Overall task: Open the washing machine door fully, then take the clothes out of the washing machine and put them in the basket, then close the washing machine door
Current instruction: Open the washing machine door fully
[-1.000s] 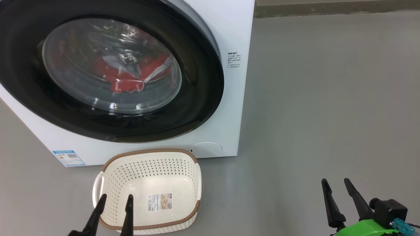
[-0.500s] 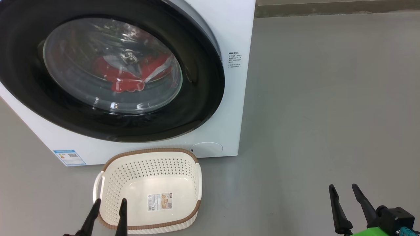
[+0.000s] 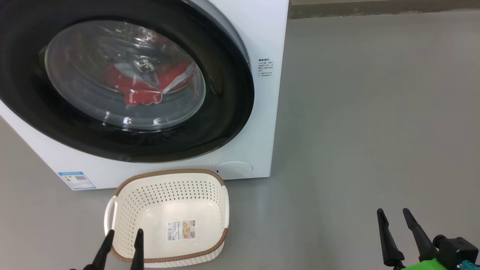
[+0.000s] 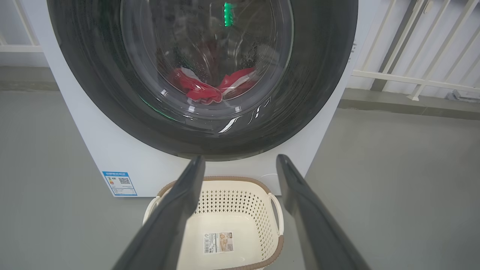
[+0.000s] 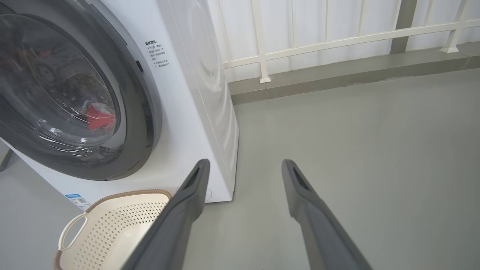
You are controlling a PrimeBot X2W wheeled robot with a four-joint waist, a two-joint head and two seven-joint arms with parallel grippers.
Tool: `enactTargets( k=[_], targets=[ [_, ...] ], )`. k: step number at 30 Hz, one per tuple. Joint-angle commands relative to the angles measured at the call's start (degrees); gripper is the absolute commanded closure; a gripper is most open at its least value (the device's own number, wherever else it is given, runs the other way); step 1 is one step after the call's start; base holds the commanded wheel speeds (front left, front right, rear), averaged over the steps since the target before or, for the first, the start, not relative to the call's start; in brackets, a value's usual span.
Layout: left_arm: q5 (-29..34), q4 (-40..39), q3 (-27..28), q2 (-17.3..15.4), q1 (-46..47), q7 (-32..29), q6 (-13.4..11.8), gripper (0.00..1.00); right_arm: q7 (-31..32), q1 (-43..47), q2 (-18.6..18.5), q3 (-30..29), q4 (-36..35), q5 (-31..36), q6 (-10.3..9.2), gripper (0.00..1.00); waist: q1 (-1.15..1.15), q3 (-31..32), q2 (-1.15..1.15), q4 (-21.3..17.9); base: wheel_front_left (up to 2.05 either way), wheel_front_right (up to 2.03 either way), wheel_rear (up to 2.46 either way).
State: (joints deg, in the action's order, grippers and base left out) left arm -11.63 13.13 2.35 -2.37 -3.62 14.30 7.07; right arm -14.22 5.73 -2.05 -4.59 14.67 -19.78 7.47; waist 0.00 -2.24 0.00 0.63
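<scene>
Lower vs 1 s ago: left gripper (image 3: 124, 232).
Jaws spread, empty both. washing machine door (image 3: 232, 112) shut; basket (image 3: 168, 172) opening up, long axis parallel to door.

Laundry corner in bare utility or balcony-like space. White front-loading washing machine (image 3: 266, 33) stands free on plain grey floor (image 3: 375, 112). Behind machine: low grey curb (image 5: 337, 75), then white railing (image 5: 259, 41) with upright bars against pale wall. Red clothes (image 3: 142, 93) visible inside machine through round glass door (image 3: 225, 112). Cream perforated basket (image 3: 168, 172) on floor just in front of machine. Blue label (image 3: 77, 180) at machine's lower front corner.
</scene>
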Motion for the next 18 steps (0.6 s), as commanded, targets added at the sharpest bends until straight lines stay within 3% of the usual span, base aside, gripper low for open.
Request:
enactTargets(
  k=[1, 7, 18],
  targets=[
    [0.51, -1.19, 1.74, -0.51, 1.61, 0.70, 0.13, 0.00, -0.78, -1.62, -0.84, 1.86, -1.59, -0.54, 0.02, 1.00, 0.00, -0.18, 0.00, 0.10, 0.00, 0.00, 0.00],
    [0.73, -1.12, 0.06, -0.51, 2.55, 0.70, 0.24, 0.00, -0.78, -6.45, -0.84, 3.20, -3.65, -10.82, 0.02, 1.00, 0.00, -1.58, 0.00, 1.24, 0.00, 0.00, 0.00],
    [-1.06, -2.65, -4.27, -0.51, 6.18, 0.70, 0.35, 0.00, -0.78, -25.34, -2.20, 7.72, -2.50, -20.93, 0.02, 1.00, 0.00, -7.90, 0.00, 5.53, 0.00, 0.00, 0.00]
  ],
)
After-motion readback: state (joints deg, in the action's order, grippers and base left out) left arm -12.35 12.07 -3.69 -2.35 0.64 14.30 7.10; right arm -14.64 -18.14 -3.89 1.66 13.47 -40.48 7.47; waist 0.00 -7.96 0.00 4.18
